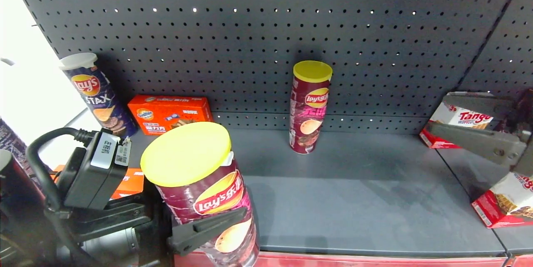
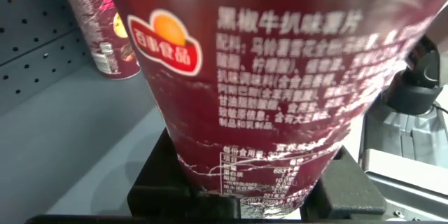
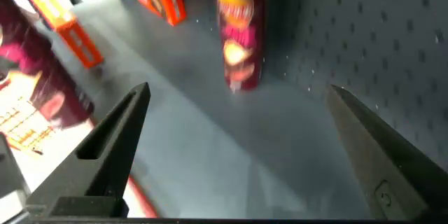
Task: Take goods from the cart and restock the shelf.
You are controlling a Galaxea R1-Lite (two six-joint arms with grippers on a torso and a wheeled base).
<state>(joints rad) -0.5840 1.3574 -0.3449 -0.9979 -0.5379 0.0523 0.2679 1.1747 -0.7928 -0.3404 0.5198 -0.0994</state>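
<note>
My left gripper (image 1: 225, 225) is shut on a maroon chip can with a yellow lid (image 1: 200, 183), held upright over the shelf's front left edge. In the left wrist view the can's label (image 2: 280, 77) sits between the dark fingers (image 2: 350, 189). A second maroon can (image 1: 308, 108) stands upright near the shelf's back wall, and it also appears beyond the held one (image 2: 98, 28). My right gripper (image 1: 435, 113) hangs open at the right, above the shelf. Through its spread jaws I see the standing can (image 3: 238, 42).
A blue chip can (image 1: 98, 92) and an orange box (image 1: 170, 113) stand at the back left. Red-and-white wafer boxes (image 1: 458, 119) (image 1: 508, 204) lie at the right. Another orange box (image 1: 129, 181) sits low on the left. The grey shelf (image 1: 354, 196) has a pegboard back wall (image 1: 266, 29).
</note>
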